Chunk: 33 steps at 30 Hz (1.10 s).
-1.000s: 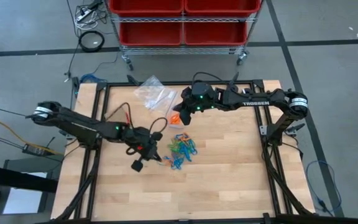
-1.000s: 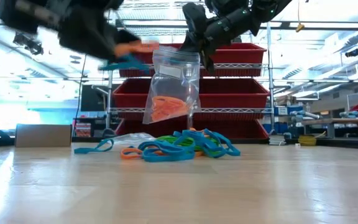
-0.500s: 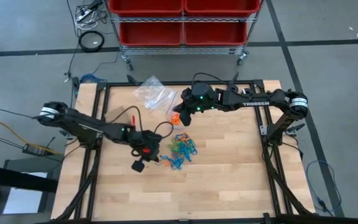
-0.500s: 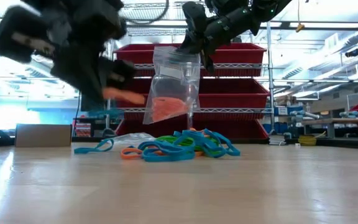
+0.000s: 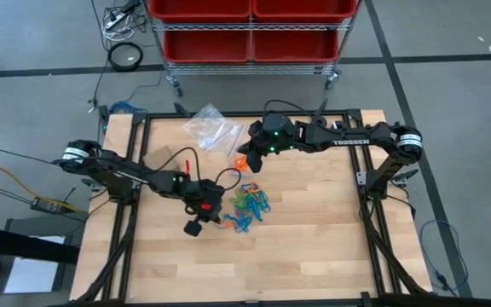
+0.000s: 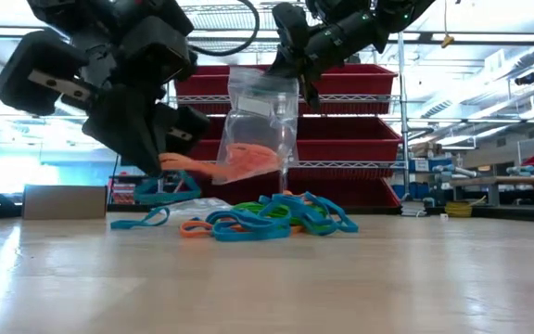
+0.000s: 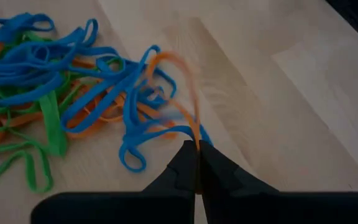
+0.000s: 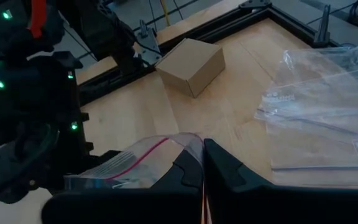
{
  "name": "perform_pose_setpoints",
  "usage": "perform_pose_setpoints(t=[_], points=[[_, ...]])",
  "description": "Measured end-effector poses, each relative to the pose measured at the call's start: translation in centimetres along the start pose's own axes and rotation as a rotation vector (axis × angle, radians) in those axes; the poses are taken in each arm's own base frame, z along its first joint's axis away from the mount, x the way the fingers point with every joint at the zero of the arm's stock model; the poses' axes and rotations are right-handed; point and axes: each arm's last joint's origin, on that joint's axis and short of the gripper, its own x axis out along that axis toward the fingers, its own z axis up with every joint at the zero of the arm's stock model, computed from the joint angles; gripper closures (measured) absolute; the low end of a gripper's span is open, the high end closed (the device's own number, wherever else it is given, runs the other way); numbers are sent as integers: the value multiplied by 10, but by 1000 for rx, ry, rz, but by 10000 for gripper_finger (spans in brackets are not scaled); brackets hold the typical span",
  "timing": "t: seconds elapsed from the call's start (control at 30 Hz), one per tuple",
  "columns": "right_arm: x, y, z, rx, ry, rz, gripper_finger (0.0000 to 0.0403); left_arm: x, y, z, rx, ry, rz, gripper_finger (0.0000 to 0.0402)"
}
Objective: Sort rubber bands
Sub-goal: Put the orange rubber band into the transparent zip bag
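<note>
A pile of orange, blue and green rubber bands [image 5: 247,205] [image 6: 267,218] [image 7: 55,93] lies on the wooden table near its middle. My left gripper [image 5: 218,215] [image 6: 162,165] [image 7: 196,167] hovers low at the pile's left side, shut on an orange rubber band [image 7: 191,118]. A blue band [image 6: 170,190] dangles just below it. My right gripper [image 5: 247,155] [image 8: 202,163] stays above the pile's far side, shut on a clear plastic bag [image 6: 258,130] with orange bands inside. My left gripper pinches the orange band's near end [image 7: 196,142] between its two fingertips, slanting down from the table's left. The band's loop [image 6: 213,169] sticks out ahead of the fingers, above the table. Whether the blue band is pinched too, I cannot tell. My right gripper pinches the bag's top edge [image 8: 188,140] beside its red zip line, coming from above and from the right. The bag hangs upright below the fingers, clear of the table, with the orange bands [image 6: 248,160] bunched in its lower half.
Spare clear bags [image 5: 211,128] [image 8: 328,112] lie at the table's far left of centre. A small cardboard box [image 8: 191,65] [image 6: 63,199] sits near the left edge. A cart with red bins [image 5: 250,30] stands beyond the far edge. Bare wood lies along the near side.
My left gripper has come down toward the table beside the pile's left side and tipped further downward, still shut on the orange band. The blue band beneath it now hangs close to the table.
</note>
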Motion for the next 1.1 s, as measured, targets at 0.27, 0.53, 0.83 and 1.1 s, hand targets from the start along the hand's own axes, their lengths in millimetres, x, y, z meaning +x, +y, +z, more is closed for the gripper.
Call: perform_pose_setpoints(t=[0.27,0.53,0.83,1.1], points=[[0,0,0,-1,2,0,403,0,0,0,-30,-3,-3,350],[0,0,0,-2,1,1,403,0,0,-1,9,13,6,388],[0,0,0,-2,1,1,403,-1,-1,3,31,19,16,397],[0,0,0,-2,3,0,403,-23,-11,53,159,19,65,400]])
